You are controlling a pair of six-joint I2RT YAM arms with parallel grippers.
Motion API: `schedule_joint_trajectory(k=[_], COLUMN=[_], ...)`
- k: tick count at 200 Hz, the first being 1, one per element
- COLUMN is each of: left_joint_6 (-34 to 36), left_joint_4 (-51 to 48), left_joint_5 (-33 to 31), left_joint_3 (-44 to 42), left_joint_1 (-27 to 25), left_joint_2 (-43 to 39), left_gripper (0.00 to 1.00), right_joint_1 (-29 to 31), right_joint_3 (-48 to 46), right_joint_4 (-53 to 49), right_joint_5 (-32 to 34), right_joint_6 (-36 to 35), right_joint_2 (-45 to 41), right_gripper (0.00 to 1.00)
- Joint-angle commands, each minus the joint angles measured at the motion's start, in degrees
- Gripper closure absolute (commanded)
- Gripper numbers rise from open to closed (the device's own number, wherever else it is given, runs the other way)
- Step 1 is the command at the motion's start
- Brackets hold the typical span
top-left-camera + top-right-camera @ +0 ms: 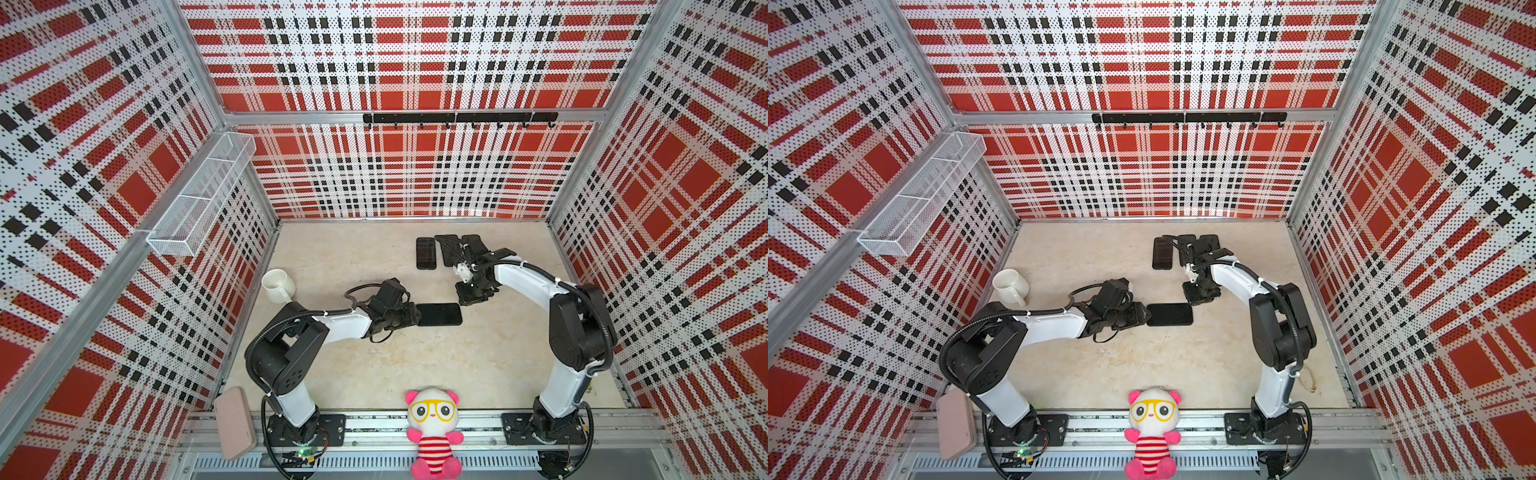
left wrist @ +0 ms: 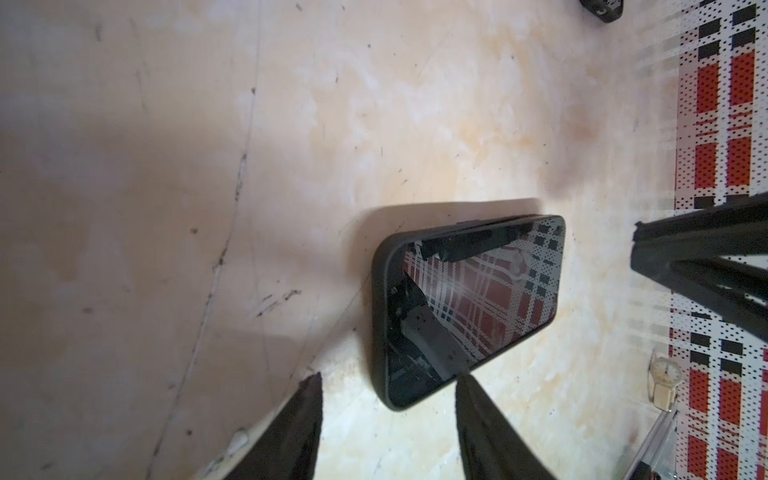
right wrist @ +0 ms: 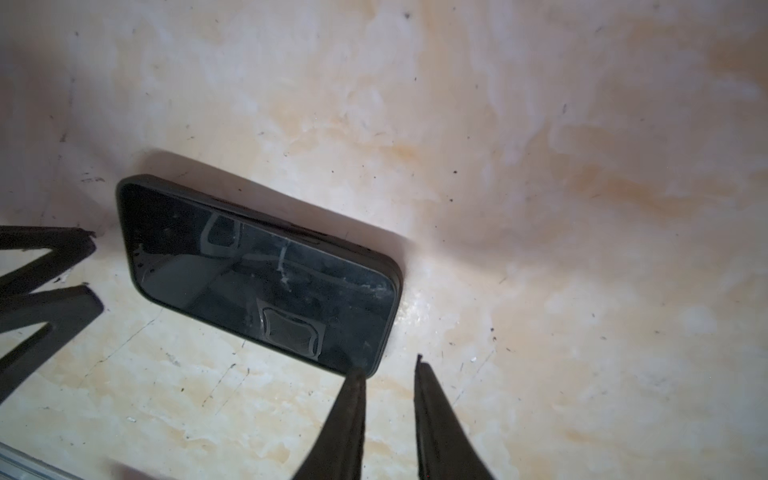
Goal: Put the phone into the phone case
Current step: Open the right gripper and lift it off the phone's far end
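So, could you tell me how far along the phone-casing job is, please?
Looks done: the phone sits screen-up inside its black case, rim showing round it. In hand: nothing; left gripper and right gripper are beside it, jaws open and empty. Remaining: maybe a final press; full seating is unclear.

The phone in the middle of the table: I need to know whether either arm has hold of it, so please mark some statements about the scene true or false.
1. The phone lies flat on the table, screen up. True.
2. The left pincer is clamped on the phone. False: its jaws stand apart at the phone's end, gripping nothing.
3. A white mug stands on the table. True.
4. The plush toy sits in the mesh basket. False: it sits at the front rail; the basket hangs on the left wall.
5. The right pincer holds the phone up. False: it is open beside the phone's corner, holding nothing.
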Motion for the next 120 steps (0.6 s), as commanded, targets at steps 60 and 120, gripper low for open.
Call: schedule_joint_trajectory(k=[60,120], left_joint_6=[1.1,1.8], left_joint_4=[0.1,-0.7], left_joint_5=[-0.6,-1.2], left_joint_3=[3.0,4.2], left_joint_1=[0.8,0.8], left_joint_2=[4.3,5.7], left_gripper=[0.57,0.6], right_joint_1=[-0.8,-0.5], right_joint_3=[3.6,3.3], right_joint_4=[1.3,0.2], right_joint_5=[-1.6,-0.1], right_joint_6=[-3.4,-2.2], right_joint_2=[6.4,10.2], right_gripper=[0.83,0.87])
